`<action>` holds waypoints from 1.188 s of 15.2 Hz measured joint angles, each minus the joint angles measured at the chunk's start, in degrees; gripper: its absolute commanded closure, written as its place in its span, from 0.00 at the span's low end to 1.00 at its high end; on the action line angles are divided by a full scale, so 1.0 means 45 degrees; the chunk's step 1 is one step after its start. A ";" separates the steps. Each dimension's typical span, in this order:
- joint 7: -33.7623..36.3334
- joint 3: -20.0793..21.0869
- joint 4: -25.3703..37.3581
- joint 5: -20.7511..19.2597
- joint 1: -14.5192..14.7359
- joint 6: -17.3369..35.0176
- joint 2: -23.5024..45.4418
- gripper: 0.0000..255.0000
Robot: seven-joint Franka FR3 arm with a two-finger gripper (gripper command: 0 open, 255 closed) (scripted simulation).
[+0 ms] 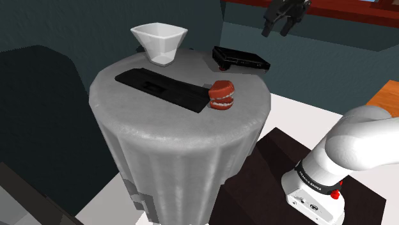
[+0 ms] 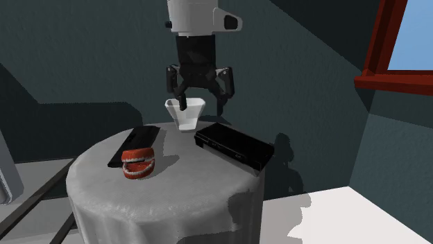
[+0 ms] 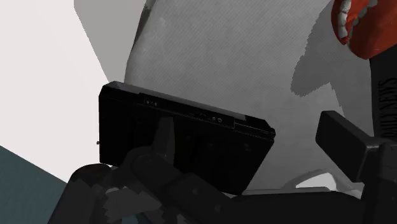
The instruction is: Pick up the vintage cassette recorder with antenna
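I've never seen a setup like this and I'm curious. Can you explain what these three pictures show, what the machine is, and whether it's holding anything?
It is a white robot arm with a black two-finger end effector. One picture looks down from beside the arm's base, one is taken from another spot near the table, and one comes from a camera on the hand itself. A round cloth-covered table carries a white cup, a black cassette recorder, a long flat black object and red toy teeth. The end effector hangs open above the recorder, holding nothing.
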 measured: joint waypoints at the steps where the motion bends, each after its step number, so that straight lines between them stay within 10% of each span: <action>1: 0.0000 0.0000 0.0000 0.0000 0.0000 0.0000 0.0000 0.00; 11: 0.5848 0.7064 0.5525 -0.6593 -0.1661 -0.4165 0.8253 0.00; 18: 0.8668 0.7980 0.9820 -1.2761 0.0507 -1.0083 1.5902 0.00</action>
